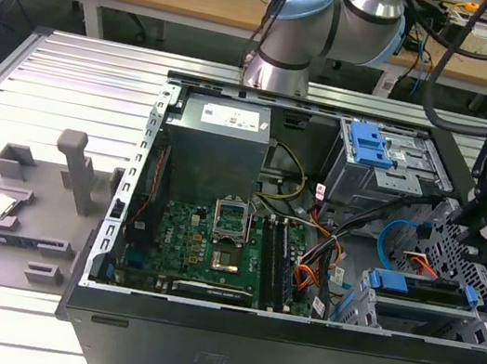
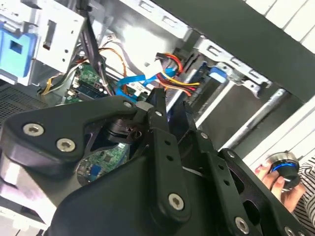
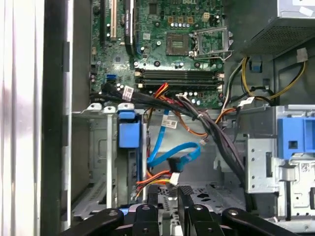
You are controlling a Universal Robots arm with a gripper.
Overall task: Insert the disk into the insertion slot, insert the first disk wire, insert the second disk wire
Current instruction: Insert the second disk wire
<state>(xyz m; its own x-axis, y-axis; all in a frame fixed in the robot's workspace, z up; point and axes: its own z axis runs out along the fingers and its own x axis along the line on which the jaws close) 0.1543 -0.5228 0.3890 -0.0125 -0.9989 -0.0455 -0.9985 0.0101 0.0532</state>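
The disk [image 1: 432,292], in its blue carrier [image 3: 129,133], lies inside the insertion slot [image 1: 431,321] at the case's corner on the exterior view's right. The first disk wire [image 3: 151,181], a red, orange and black bundle, ends in a plug just ahead of my fingertips. Right beside it, the second disk wire [image 3: 173,153] curls in a blue loop down to a dark plug. In the second wrist view the first disk wire [image 2: 178,73] and second disk wire [image 2: 140,78] lie just past my fingers. My gripper [image 3: 167,194] hovers over both plugs, fingers a small way apart, holding nothing. The gripper [image 1: 468,233] hangs over the case's front end.
A taller metal cage with a blue latch [image 1: 368,149] stands behind the slot. The motherboard [image 1: 214,243] and power supply [image 1: 218,140] fill the case's left half in the exterior view. A black cable bundle [image 3: 216,132] crosses near the wires. A grey fixture [image 1: 22,209] lies outside. A person's hand [image 2: 281,173] holds a knob.
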